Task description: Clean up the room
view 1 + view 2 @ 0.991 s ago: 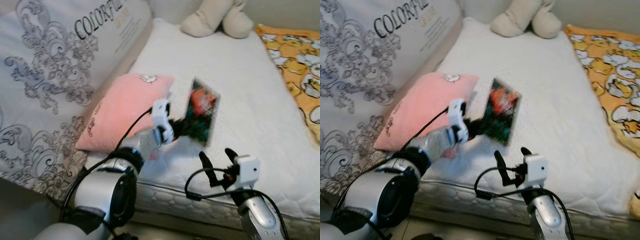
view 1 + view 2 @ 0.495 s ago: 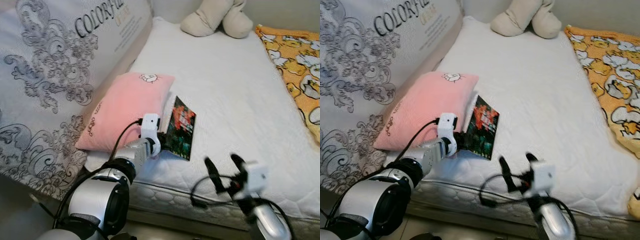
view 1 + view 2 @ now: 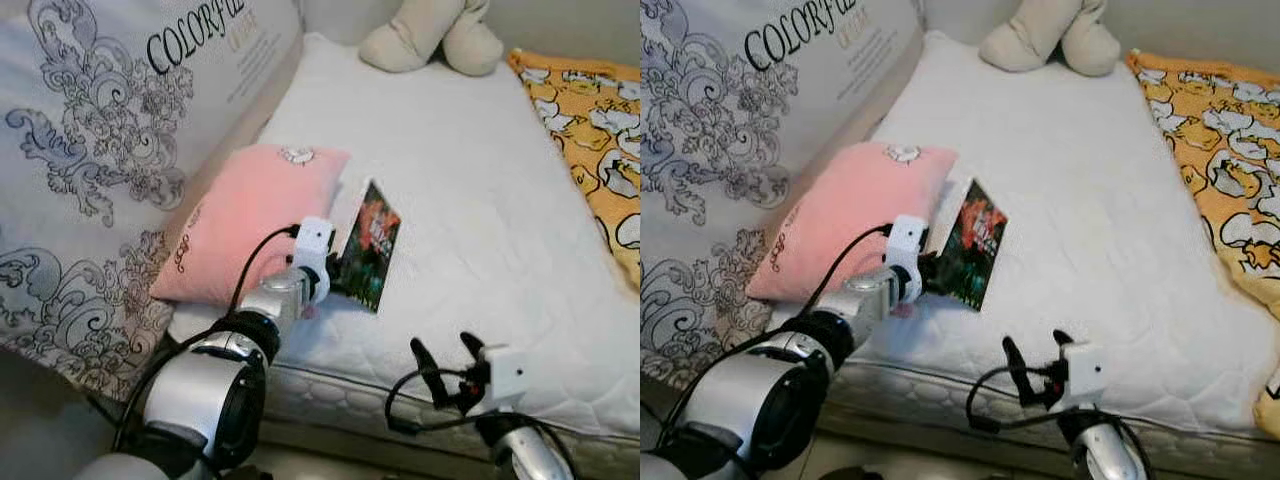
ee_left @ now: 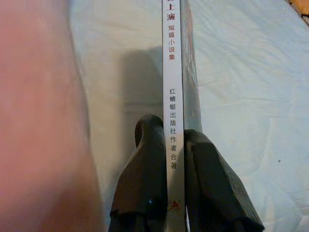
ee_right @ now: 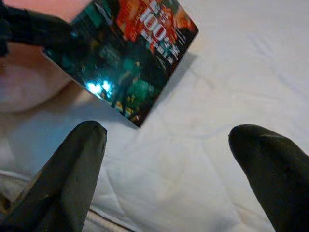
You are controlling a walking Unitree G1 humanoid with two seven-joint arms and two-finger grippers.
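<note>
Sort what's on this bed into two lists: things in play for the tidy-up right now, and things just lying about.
In play:
- book, clamped by its spine in the left hand
- right hand, open, near the mattress edge

Lying about:
- pink pillow
- beige plush toy
- orange blanket
- patterned bedding
- white mattress

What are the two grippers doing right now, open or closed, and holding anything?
Left gripper: shut on the book, clamping its spine beside the pink pillow.
Right gripper: open, holding nothing, above the mattress edge.
</note>
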